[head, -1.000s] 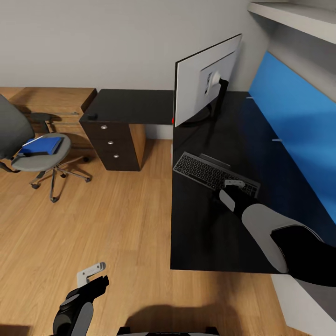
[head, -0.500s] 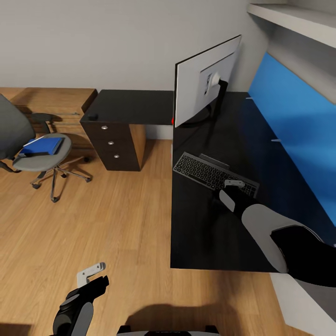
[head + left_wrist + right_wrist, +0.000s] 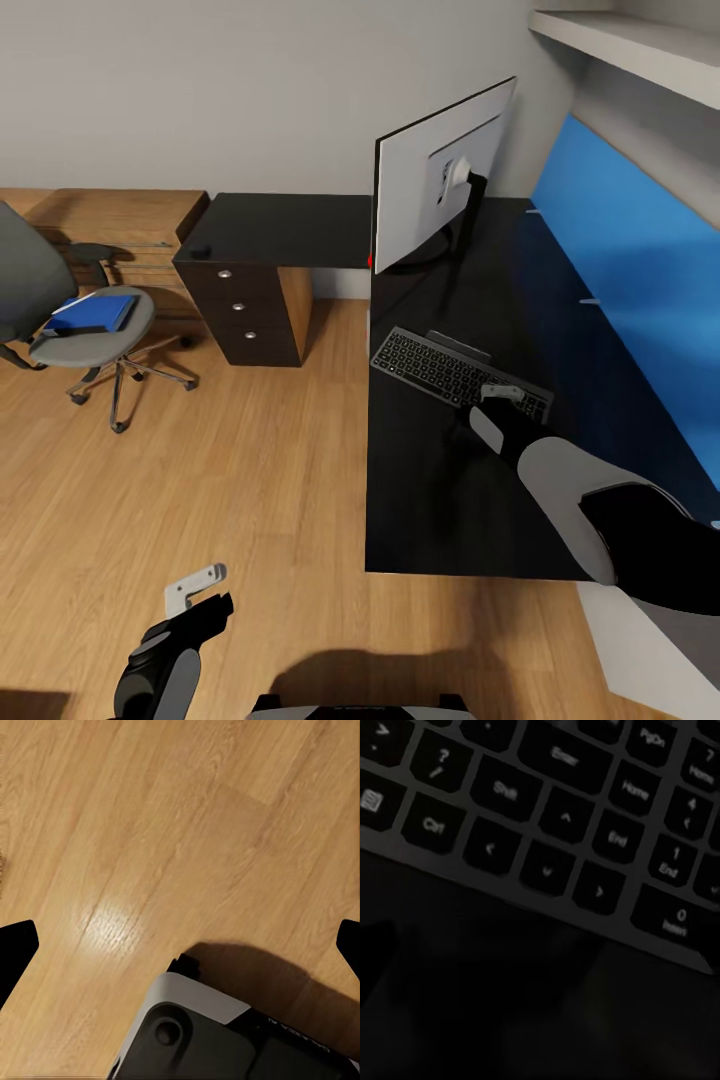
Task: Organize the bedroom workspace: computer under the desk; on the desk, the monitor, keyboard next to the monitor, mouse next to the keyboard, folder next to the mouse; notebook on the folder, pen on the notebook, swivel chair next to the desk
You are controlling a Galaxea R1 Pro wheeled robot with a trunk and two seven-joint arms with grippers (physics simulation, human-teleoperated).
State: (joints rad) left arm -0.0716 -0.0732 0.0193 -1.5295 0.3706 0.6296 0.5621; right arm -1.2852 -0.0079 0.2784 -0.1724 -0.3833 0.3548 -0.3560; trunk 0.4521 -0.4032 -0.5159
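Head view shows nothing shifted over the last second: the right gripper (image 3: 503,393), its opening impossible to judge, stays at the near edge of the keyboard (image 3: 458,373) lying on the desk (image 3: 440,500) near the monitor (image 3: 440,170), so placement looks about done.

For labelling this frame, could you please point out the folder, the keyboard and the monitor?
folder (image 3: 90,312): head view, middle of blue cover.
keyboard (image 3: 440,368): head view, middle key rows.
monitor (image 3: 410,190): head view, grey back panel.
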